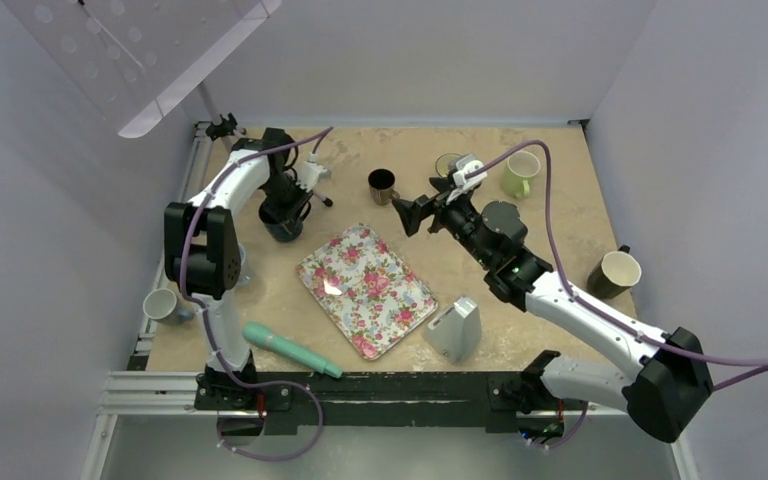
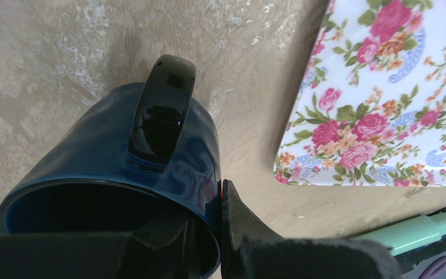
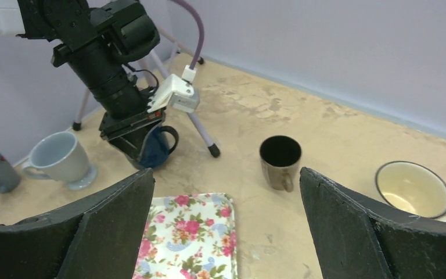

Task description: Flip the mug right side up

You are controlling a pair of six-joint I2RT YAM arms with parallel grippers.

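Empty blue mug (image 2: 75,151) in grip of left end effector (image 2: 212,218); right end effector (image 3: 226,174) open

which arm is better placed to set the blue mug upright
Left. The left gripper is shut on the rim of the blue mug, one finger inside, one outside. The right gripper hangs open, apart from it.
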